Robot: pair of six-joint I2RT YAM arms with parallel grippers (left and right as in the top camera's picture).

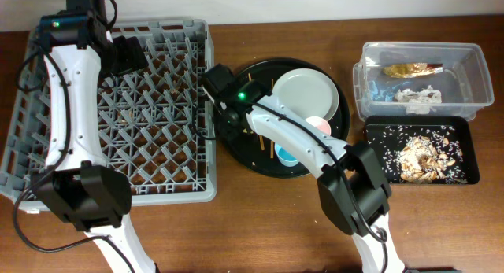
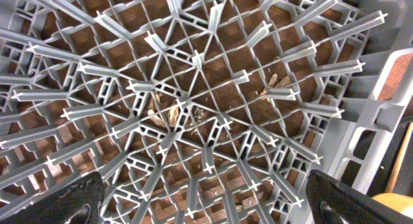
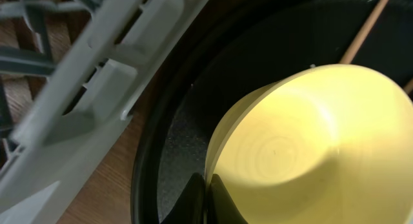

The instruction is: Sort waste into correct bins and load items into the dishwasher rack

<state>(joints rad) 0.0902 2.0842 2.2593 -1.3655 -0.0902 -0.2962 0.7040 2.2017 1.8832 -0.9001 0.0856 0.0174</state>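
My right gripper (image 3: 206, 199) is shut on the rim of the small yellow bowl (image 3: 310, 146), one finger inside and one outside. It holds the bowl tilted over the left part of the round black tray (image 3: 187, 108), next to the wall of the grey dishwasher rack (image 3: 116, 69). In the overhead view the right gripper (image 1: 224, 122) hides the bowl. My left gripper (image 1: 126, 57) is open and empty over the rack (image 1: 118, 167); its fingers (image 2: 206, 208) straddle bare pegs. The plate (image 1: 307, 92), pink cup (image 1: 319, 126), blue cup (image 1: 285, 156) and chopsticks (image 1: 264, 143) lie on the round tray.
The clear tub (image 1: 472, 57) at the far right holds the snack wrapper (image 1: 409, 69) and white tissue (image 1: 417, 94). In front of it the shallow black tray (image 1: 465, 131) holds food scraps and rice (image 1: 417, 156). A chopstick (image 3: 364, 30) lies beyond the bowl.
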